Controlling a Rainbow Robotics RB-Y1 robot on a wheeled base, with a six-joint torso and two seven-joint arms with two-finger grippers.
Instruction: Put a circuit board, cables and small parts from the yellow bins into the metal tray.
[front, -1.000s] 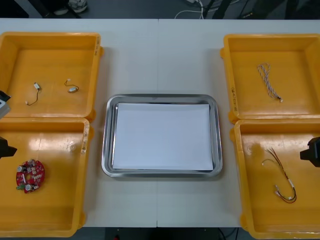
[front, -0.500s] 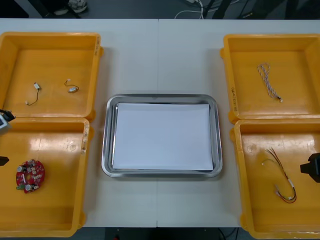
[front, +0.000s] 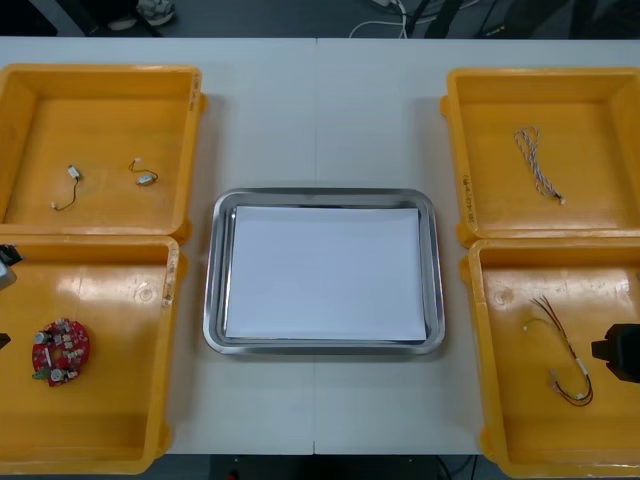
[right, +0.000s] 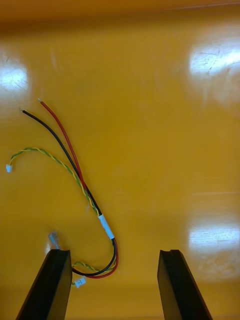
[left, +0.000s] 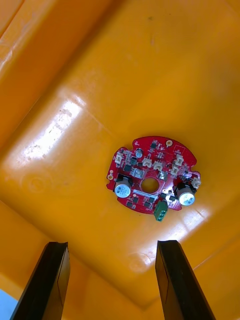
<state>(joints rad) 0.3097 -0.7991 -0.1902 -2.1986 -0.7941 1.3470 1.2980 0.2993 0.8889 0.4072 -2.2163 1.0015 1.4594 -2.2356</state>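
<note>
A round red circuit board (left: 152, 175) lies flat on the floor of the near left yellow bin (front: 110, 420), also seen from above as the circuit board (front: 60, 351). My left gripper (left: 112, 280) hovers over it, open, the board just beyond the fingertips. In the near right bin (front: 520, 430) lies a red and yellow cable (right: 75, 170) with a black strand, the same cable (front: 565, 362) seen from above. My right gripper (right: 115, 285) is open above it, and the cable's looped end lies between the fingers, close to one finger (right: 50, 285). The metal tray (front: 212, 300) has a white inside and holds nothing.
The far right bin holds a twisted blue and white cable (front: 537, 162). In the far left bin are a small metal part (front: 146, 178) and a thin black cable (front: 66, 188). My right arm's black end (front: 620, 352) shows at the right edge.
The right arm has slid toward the table's near edge along the near right bin. The left arm has drawn back to the left edge of the front view.
</note>
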